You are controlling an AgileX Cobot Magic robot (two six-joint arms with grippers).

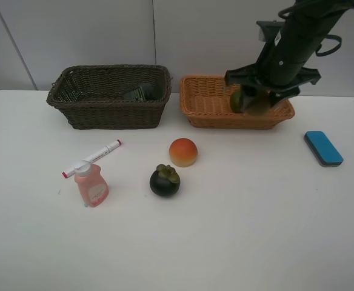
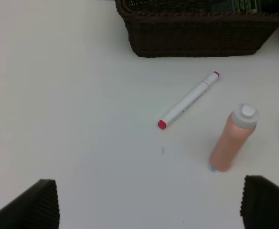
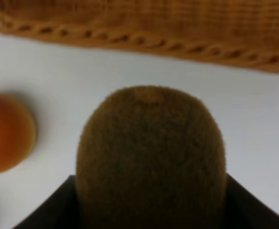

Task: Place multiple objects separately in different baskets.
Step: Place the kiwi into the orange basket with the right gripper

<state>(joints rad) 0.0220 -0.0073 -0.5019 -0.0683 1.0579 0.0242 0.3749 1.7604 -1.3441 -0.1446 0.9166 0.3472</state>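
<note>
- right gripper (image 1: 257,102) is clamped on the brown kiwi (image 3: 151,152), jaws partly closed around it, raised at the near rim of the light basket (image 1: 204,115)
- the right wrist view has the basket rim ahead of the kiwi and bare table under it, so it is likely short of the inside; can't tell for sure
- risk: letting go here could drop the kiwi on the rim or table (image 1: 256,242); it's round, so it would roll, maybe toward the peach (image 1: 183,151)
- risk: going lower before moving in could make the fingers catch the woven wall and shove the shallow basket
- green fruit (image 1: 236,100) sits just beside the gripper, seemingly inside; a drop onto it could bounce the kiwi out
- room: the basket's left half looks free, a better drop spot
- left gripper (image 2: 149,205) is wide open and empty, over bare table near the pink bottle (image 2: 232,140) and marker (image 2: 189,100)
- dark basket (image 1: 104,112) holds a dark grey bottle (image 1: 142,93); well apart from the right arm
- mangosteen (image 1: 165,180) is mid table and the blue block (image 1: 323,148) near the right edge; neither lies in the path
</note>
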